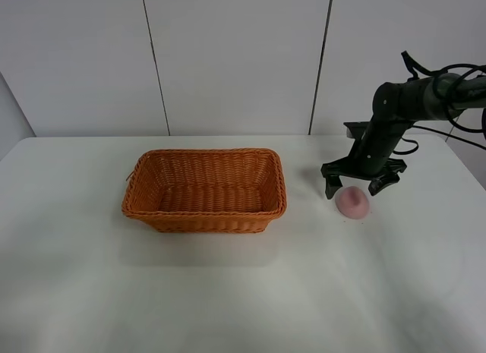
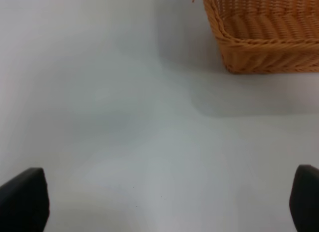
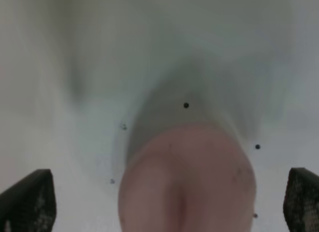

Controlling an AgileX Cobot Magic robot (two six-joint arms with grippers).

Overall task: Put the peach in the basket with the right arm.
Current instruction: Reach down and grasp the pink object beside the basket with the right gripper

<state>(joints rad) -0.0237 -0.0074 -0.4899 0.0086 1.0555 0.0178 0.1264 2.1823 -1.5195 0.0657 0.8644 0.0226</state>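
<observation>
The high view shows the whole orange basket [image 1: 205, 209] on the white table [image 1: 228, 300]. The pink peach [image 1: 353, 203] sits on the table at 3 o'clock from the basket, well apart from it. The black right arm [image 1: 395, 114] comes in from 2 o'clock. The right claw [image 1: 354, 190] hangs just over the peach with its two fingers spread wide.

The right wrist view shows the peach [image 3: 187, 179] big and blurry. It sits between the spread tips of the right claw [image 3: 164, 199], and neither tip touches it. This view shows the tiny dark dots [image 3: 186, 105] on the table.

Only the left wrist view shows the left claw [image 2: 163, 198]. Its fingers are spread wide over bare table, away from one corner of the basket [image 2: 264, 47].
</observation>
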